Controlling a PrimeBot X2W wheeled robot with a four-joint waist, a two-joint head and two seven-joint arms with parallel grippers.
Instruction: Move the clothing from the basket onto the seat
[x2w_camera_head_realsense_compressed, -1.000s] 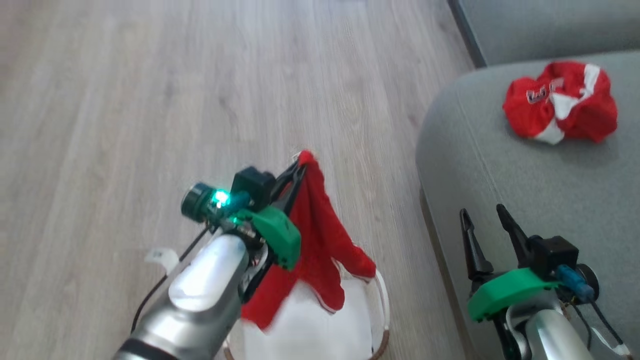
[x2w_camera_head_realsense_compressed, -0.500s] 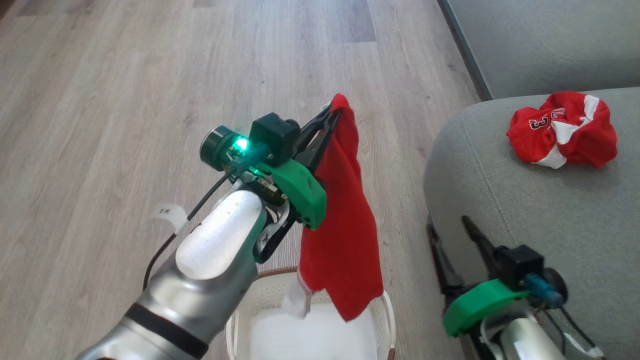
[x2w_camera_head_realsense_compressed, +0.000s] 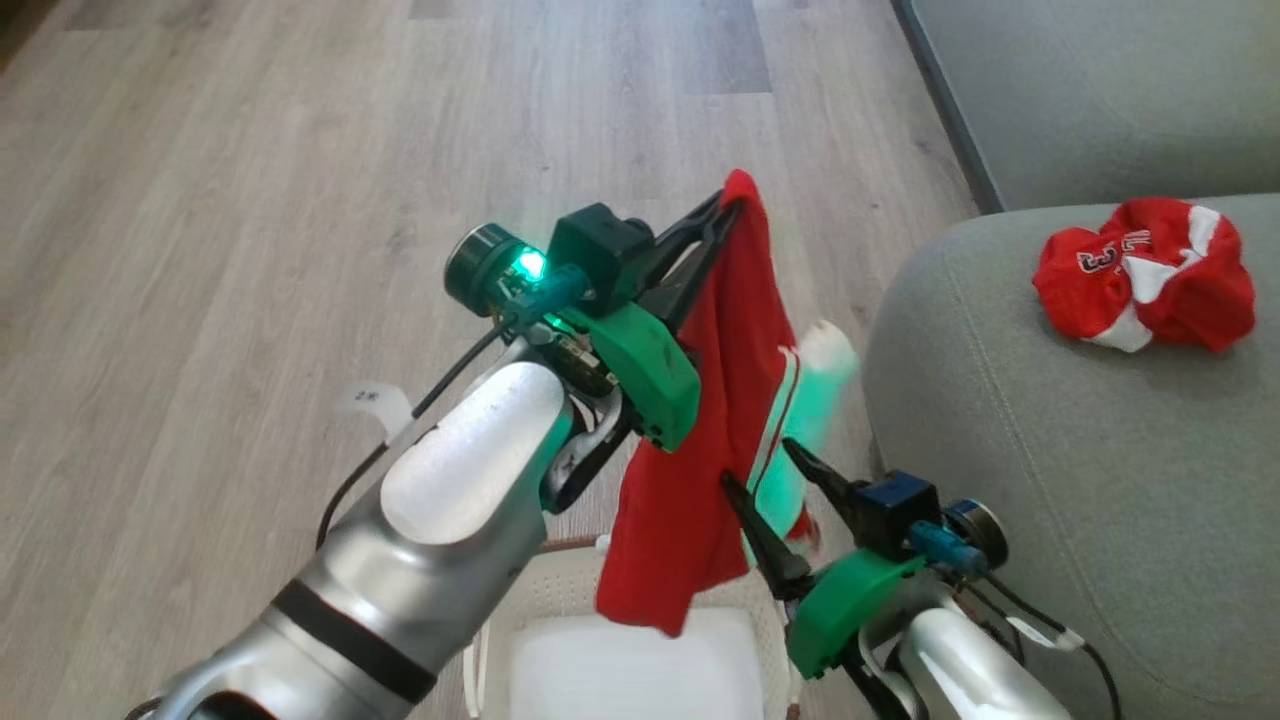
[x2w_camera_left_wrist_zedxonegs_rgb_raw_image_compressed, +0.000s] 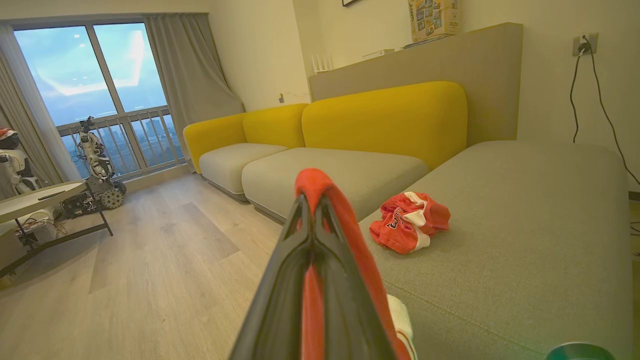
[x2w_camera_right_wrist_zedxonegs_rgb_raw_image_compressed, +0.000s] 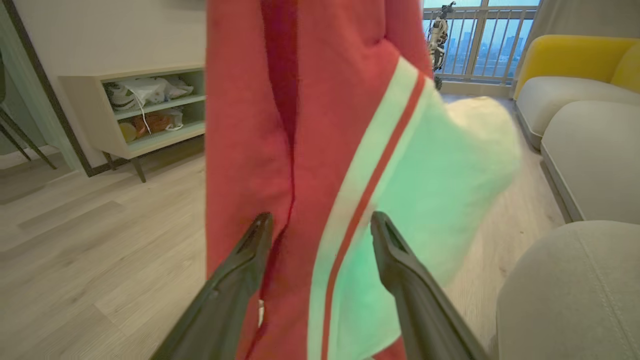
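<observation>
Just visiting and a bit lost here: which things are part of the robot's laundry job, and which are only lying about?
Job: red garment in left gripper, crumpled jersey, grey seat, basket.
Lying about: yellow-backed sofa, shelf unit, wheeled robot by window.
</observation>
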